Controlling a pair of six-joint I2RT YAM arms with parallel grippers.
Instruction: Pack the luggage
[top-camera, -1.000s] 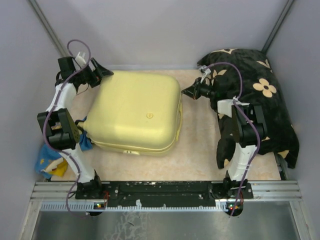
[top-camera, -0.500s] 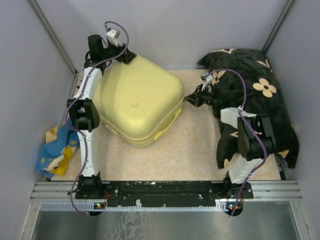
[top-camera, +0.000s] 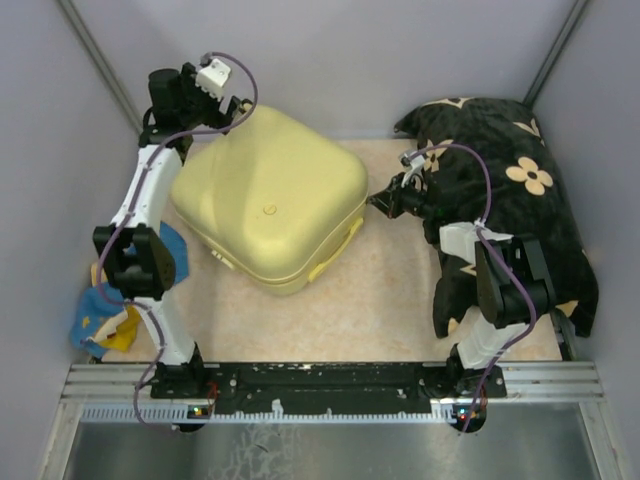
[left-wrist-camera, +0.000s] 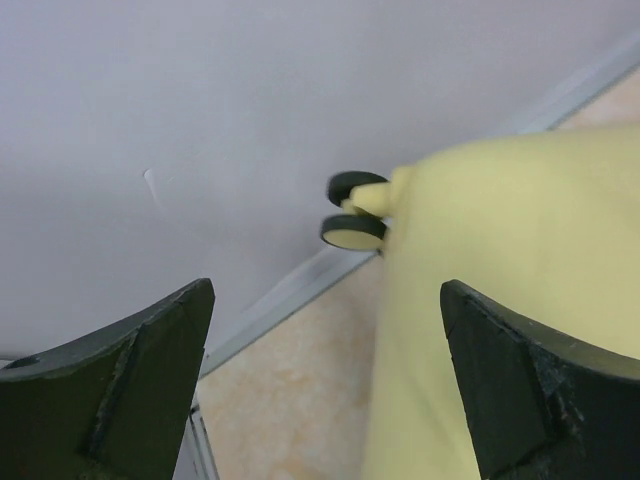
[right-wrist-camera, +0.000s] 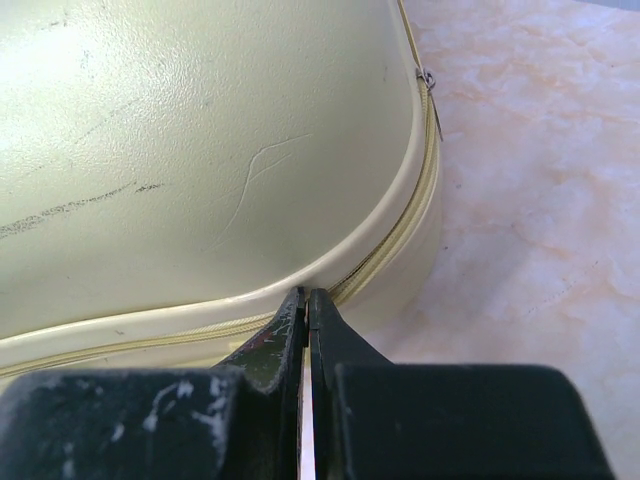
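Suitcase (top-camera: 270, 195) pale yellow, wheels (left-wrist-camera: 352, 184) black. Cloth (top-camera: 525, 190) black, beige flower motifs. Rag (top-camera: 98, 322) blue and yellow, pattern unclear.

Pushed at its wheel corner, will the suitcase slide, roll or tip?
The suitcase lies flat on its broad side, so it would probably slide and pivot, not tip. Its wheels stick out sideways, off the table, so rolling seems unlikely. Smooth and hard, it likely stays rigid but slips easily.

The bare table (top-camera: 340, 315) on the near side of the suitcase (top-camera: 270, 205) is free. On its right, a narrow strip is open before the black flowered cloth (top-camera: 530, 215), partly taken by the closed right gripper (top-camera: 372, 201). Behind it the wall (top-camera: 330, 60) is close. The left arm (top-camera: 138, 200) crowds its left side.
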